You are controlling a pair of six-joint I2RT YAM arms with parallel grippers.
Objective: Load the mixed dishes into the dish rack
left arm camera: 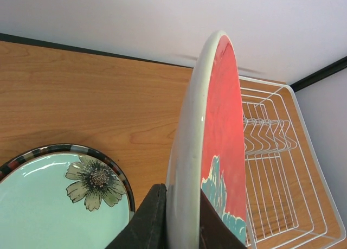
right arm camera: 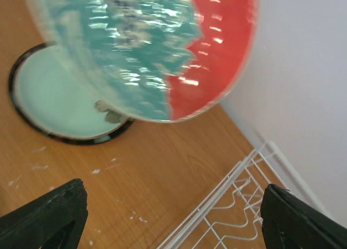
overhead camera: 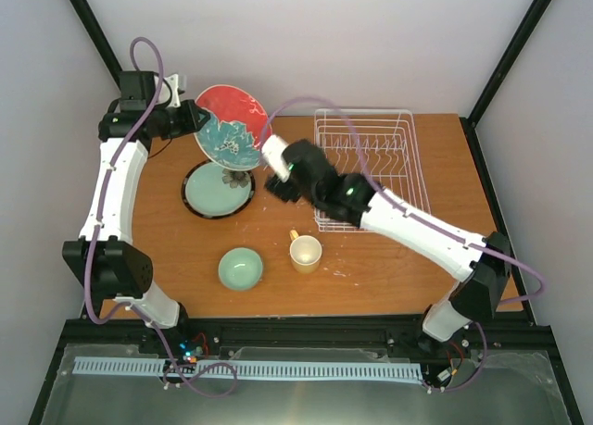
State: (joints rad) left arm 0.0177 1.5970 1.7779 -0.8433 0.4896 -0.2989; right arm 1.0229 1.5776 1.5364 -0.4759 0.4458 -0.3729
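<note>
The red plate with the teal flower hangs on edge above the back left of the table, and my left gripper is shut on its rim. In the left wrist view the plate stands between the two dark fingers of that gripper. My right gripper is open just right of the plate, nothing between its fingers. The mint-green dark-rimmed plate lies flat under the red one. The mint bowl and the cream mug stand nearer the front. The white wire dish rack is at the back right.
The right arm reaches across the rack's left edge. Black frame posts and pale walls close in the back and sides of the table. The rack holds no dishes where it shows.
</note>
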